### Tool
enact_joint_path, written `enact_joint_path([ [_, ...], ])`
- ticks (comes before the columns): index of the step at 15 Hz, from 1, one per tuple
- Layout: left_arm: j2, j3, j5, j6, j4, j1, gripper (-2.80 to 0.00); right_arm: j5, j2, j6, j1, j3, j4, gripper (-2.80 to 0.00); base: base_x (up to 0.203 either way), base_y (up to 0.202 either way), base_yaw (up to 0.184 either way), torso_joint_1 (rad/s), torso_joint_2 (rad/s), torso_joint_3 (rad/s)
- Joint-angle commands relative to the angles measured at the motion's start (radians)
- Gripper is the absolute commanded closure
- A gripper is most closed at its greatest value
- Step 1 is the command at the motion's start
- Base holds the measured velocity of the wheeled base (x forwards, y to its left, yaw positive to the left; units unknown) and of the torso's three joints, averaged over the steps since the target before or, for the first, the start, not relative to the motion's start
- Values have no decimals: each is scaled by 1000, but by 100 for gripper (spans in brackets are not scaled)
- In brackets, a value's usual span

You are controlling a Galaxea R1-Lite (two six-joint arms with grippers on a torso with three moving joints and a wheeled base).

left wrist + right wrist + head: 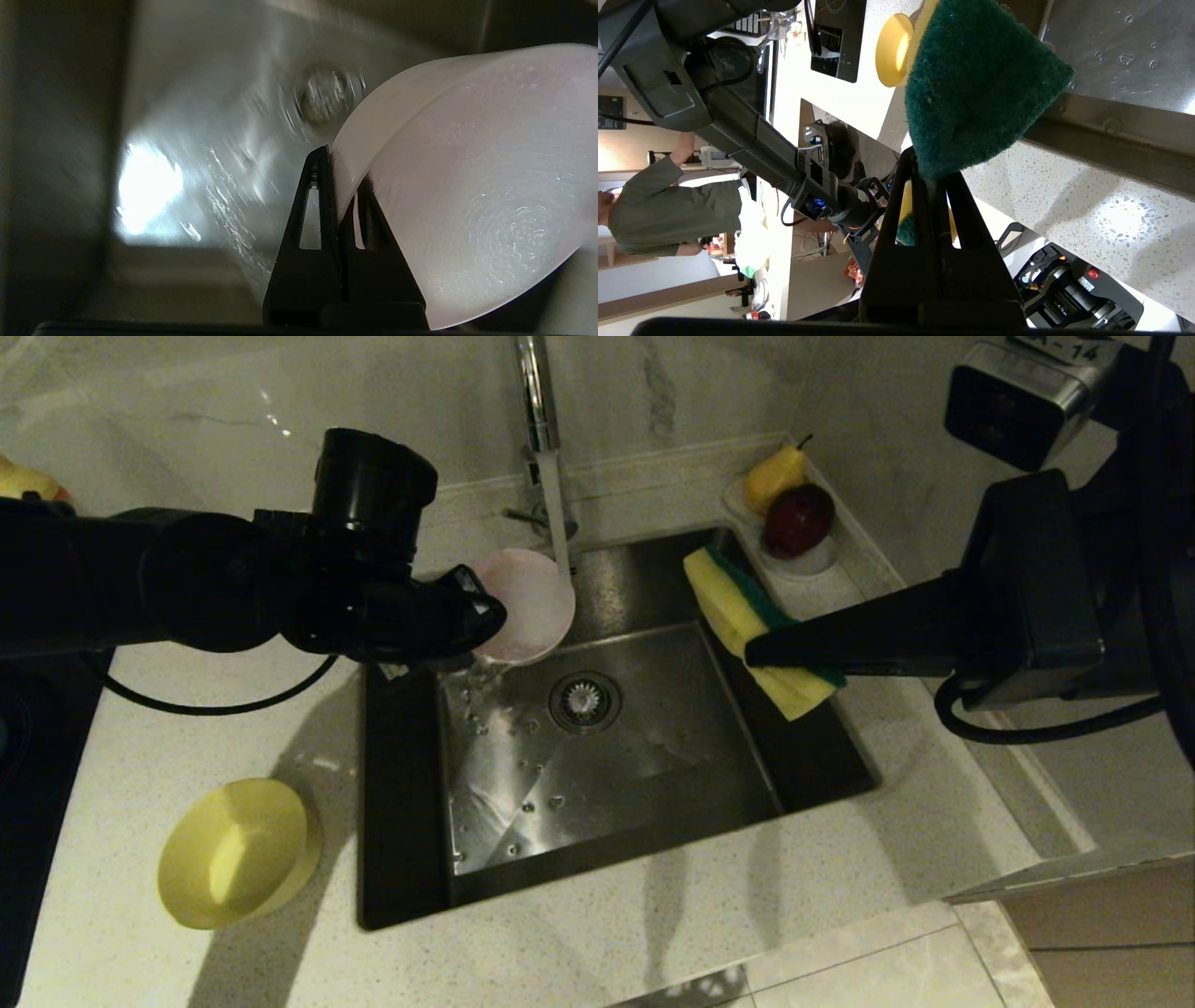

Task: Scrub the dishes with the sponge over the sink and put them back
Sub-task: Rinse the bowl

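Sponge [747, 616] is clamped edge-on between the closed jaws of my right gripper [761, 653], hanging over the right wall of the sink [616, 784], at about 2 o'clock from the drain [584, 702]. Its long axis runs from 11 to 5 o'clock, with the green scouring face turned toward the far right.

My left gripper [481, 616] is clenched on the rim of the pink bowl [527, 605], which is tilted on edge under the running faucet [541, 420], at 11 o'clock from the drain.

From the sponge, the bowl lies at 9 o'clock, apart across the basin. I judge that the next stroke requires closing this gap over the sink.

The yellow bowl [238, 854] rests on the counter [653, 933] at 8 o'clock from the drain.
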Motion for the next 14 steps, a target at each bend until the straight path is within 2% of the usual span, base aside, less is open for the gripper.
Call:
enact_joint_path([
  [1, -50, 68, 45, 76, -114, 9, 0, 2, -7, 4, -1, 2, 3, 0, 0, 0, 0, 0, 0, 0],
  [4, -106, 200, 75, 217, -339, 23, 0, 1, -10, 5, -1, 2, 3, 0, 0, 0, 0, 0, 0, 0],
  [6, -142, 302, 77, 330, -541, 38, 0, 1, -12, 4, 0, 2, 3, 0, 0, 0, 0, 0, 0, 0],
  [10, -198, 484, 72, 514, -921, 49, 0, 2, -8, 2, -1, 1, 2, 0, 0, 0, 0, 0, 0, 0],
  [14, -212, 582, 61, 635, -1213, 49, 0, 4, -1, 2, 0, 2, 2, 0, 0, 0, 0, 0, 0, 0],
])
